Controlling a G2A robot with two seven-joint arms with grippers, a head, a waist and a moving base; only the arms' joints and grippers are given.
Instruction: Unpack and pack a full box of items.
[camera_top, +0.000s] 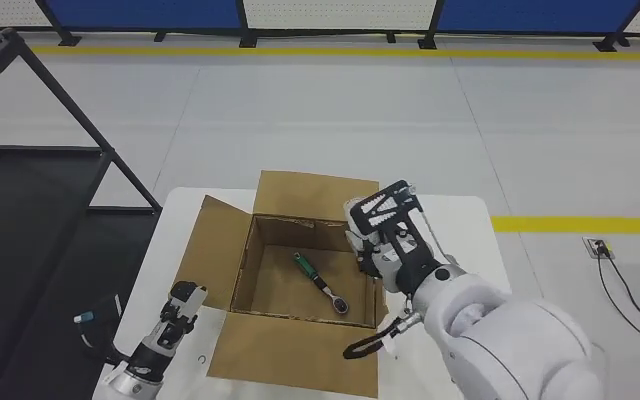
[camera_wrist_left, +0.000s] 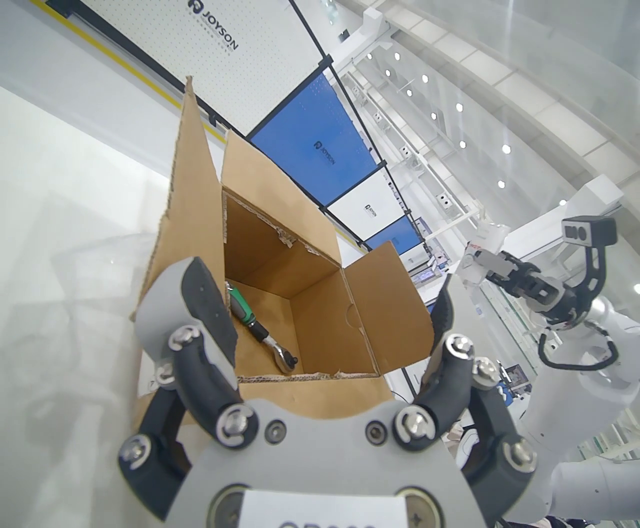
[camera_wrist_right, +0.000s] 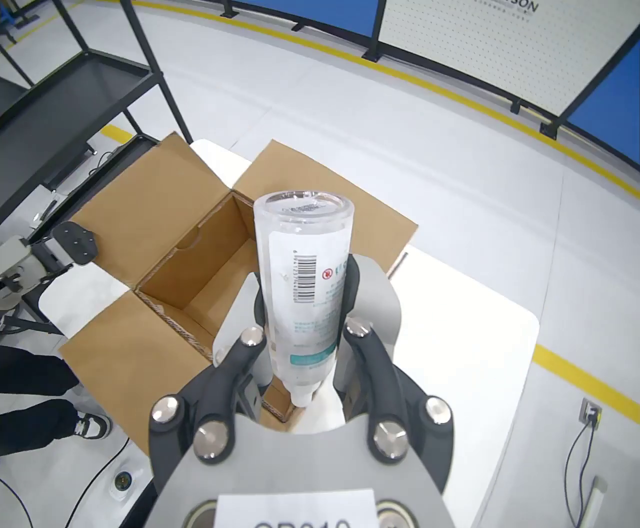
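Observation:
An open cardboard box (camera_top: 260, 345) stands in the middle of the white table (camera_top: 470, 215) with its flaps spread. A ratchet wrench (camera_top: 320, 283) with a green handle lies on the box floor, also in the left wrist view (camera_wrist_left: 254, 326). My right gripper (camera_top: 368, 238) hangs over the box's right wall, shut on a clear bottle (camera_wrist_right: 300, 280) with a white label, cap end toward the wrist. The left wrist view shows that bottle (camera_wrist_left: 472, 262) far off. My left gripper (camera_wrist_left: 325, 320) is open and holds nothing, raised over the table's front left corner (camera_top: 185, 297), apart from the box.
A black metal rack (camera_top: 60, 200) stands left of the table. The box's left flap (camera_top: 222, 250) rises between my left gripper and the box opening. A cable (camera_top: 90, 322) hangs off the table's left side. Bare tabletop lies right of the box.

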